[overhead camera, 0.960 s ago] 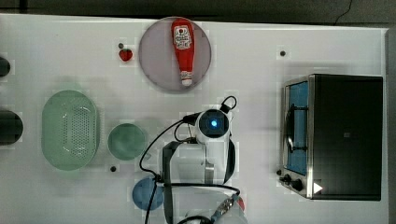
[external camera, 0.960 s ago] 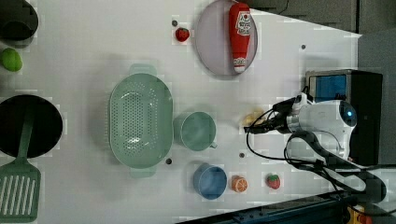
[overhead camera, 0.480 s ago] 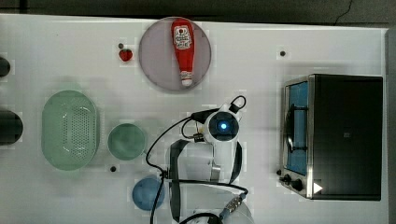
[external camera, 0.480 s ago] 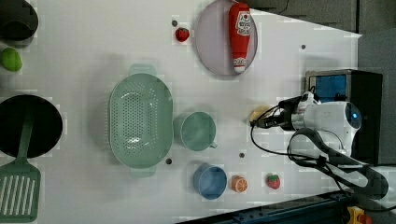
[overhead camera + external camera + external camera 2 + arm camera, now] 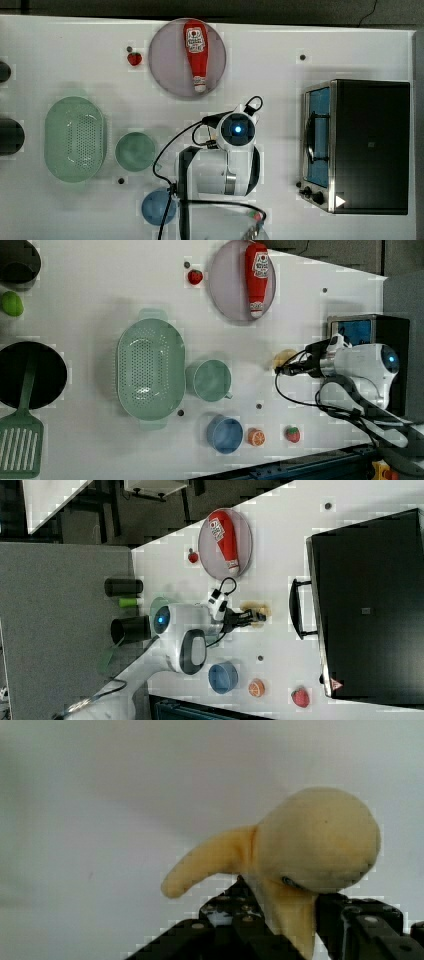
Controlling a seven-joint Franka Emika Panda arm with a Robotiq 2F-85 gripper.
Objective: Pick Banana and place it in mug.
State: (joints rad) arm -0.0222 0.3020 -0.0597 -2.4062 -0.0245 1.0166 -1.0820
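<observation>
Wrist view shows the black two-fingered gripper (image 5: 287, 920) with its jaws partly closed on the small pale yellow curved toy banana (image 5: 310, 845) above the white tabletop (image 5: 100, 795).

in the top view we find the banana hidden under the arm's white head (image 5: 236, 131). the wrist view cuts off the banana (image 5: 305, 850) where it passes behind the black fingers (image 5: 240, 920).

Ketchup bottle (image 5: 196, 54) on plate (image 5: 167, 70); basket (image 5: 74, 138) nearby.
</observation>
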